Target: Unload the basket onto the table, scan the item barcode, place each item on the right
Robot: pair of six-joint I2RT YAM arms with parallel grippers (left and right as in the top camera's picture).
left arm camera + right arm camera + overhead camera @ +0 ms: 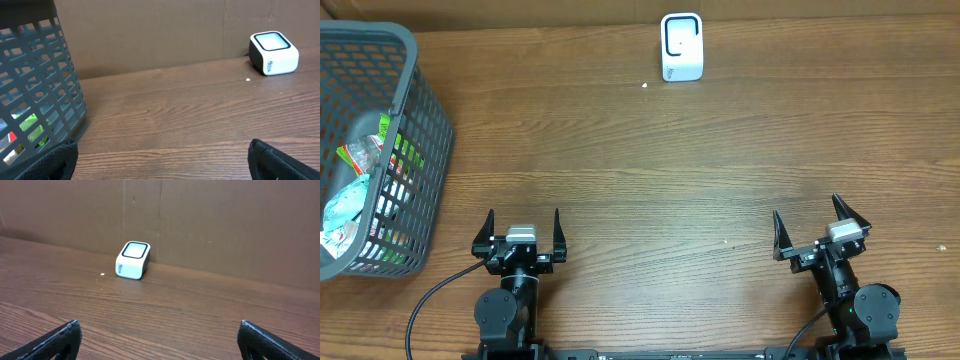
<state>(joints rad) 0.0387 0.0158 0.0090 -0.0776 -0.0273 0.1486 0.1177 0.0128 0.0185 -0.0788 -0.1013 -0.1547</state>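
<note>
Opening step: left gripper (523,222) and right gripper (806,212) near, jaws apart, empty. Next: carry an item (348,198), seemingly a packet, from left basket (420,120) to far scanner (681,46).

A brown wood-grain table (670,170) carries a grey plastic basket (425,130) at its left side, a small white scanner (681,47) at its far edge, and a tiny white speck (645,85) near the scanner.
</note>
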